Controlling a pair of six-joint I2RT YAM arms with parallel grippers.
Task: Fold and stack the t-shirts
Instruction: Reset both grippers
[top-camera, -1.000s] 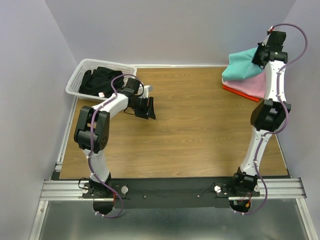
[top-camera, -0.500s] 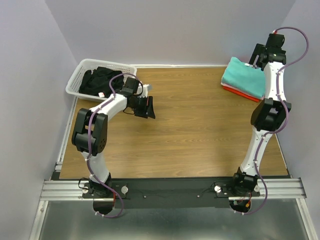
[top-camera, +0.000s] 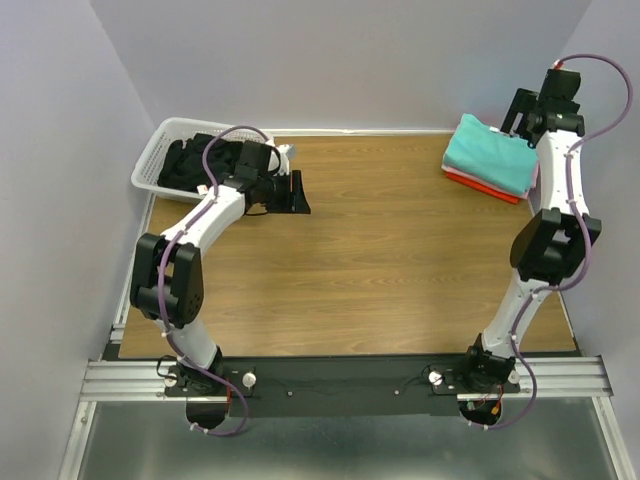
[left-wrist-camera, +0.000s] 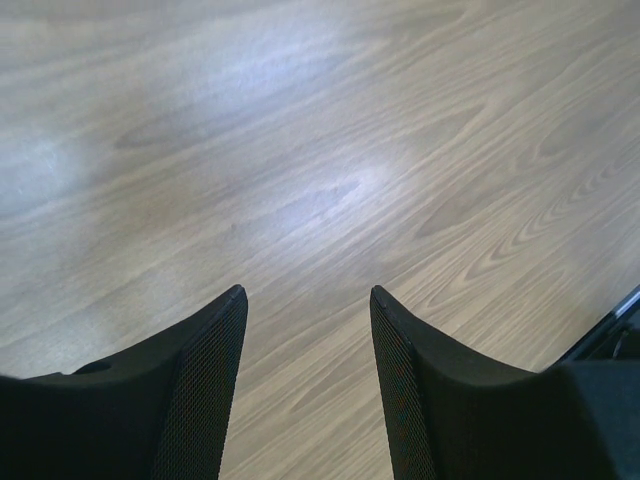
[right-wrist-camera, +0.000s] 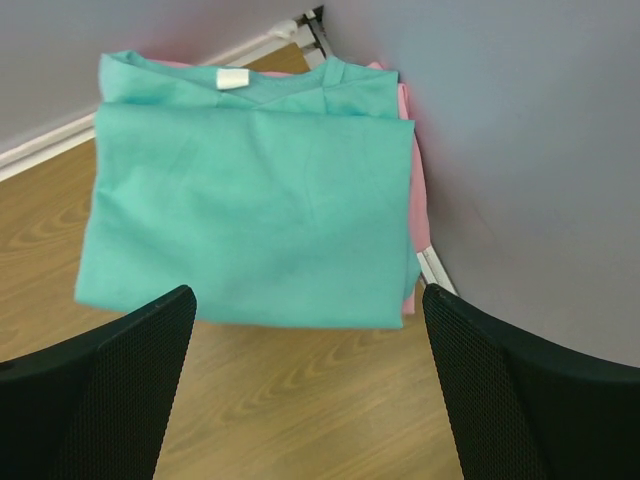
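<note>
A folded turquoise t-shirt lies on top of the stack at the table's far right corner, white neck tag facing up. Under it a pink t-shirt shows as a thin edge, and a red-orange t-shirt peeks out at the stack's near side. My right gripper hangs above the stack's far right edge, open and empty; in the right wrist view the right gripper frames the turquoise t-shirt without touching it. My left gripper is open over bare wood, and nothing lies between the left gripper fingers.
A white slatted basket holding dark clothes stands at the far left corner, just behind the left wrist. Grey walls close in the far side and the right side, next to the stack. A metal rail runs along the near edge.
My right gripper opened and let go of the turquoise t-shirt, which now lies flat on the stack; the gripper then rose and pulled back. My left arm rose a little beside the basket.
</note>
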